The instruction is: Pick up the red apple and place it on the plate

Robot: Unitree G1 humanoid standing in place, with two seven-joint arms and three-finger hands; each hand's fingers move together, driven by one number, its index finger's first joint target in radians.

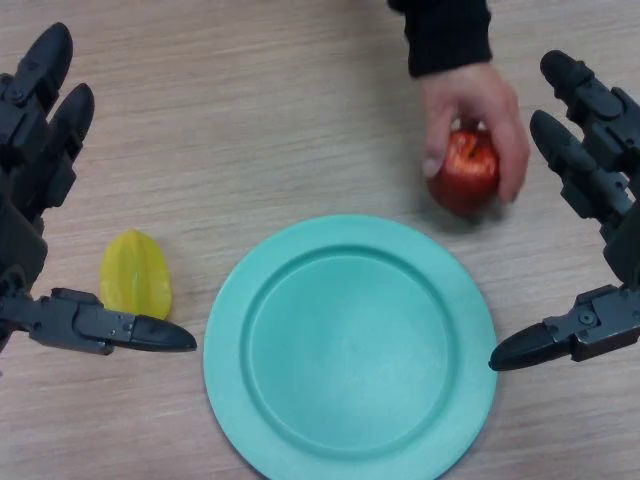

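A red apple (466, 172) sits on the wooden table behind the right rim of a teal plate (350, 350). A person's hand (470, 105) reaches in from the top and grips the apple. The plate lies at the front centre with nothing on it. My right hand (600, 200) is open at the right edge, beside the apple and plate, holding nothing. My left hand (40, 200) is open at the left edge, also holding nothing.
A yellow star fruit (135, 274) lies on the table left of the plate, just behind my left thumb (130, 328). The person's dark sleeve (445, 35) enters at the top.
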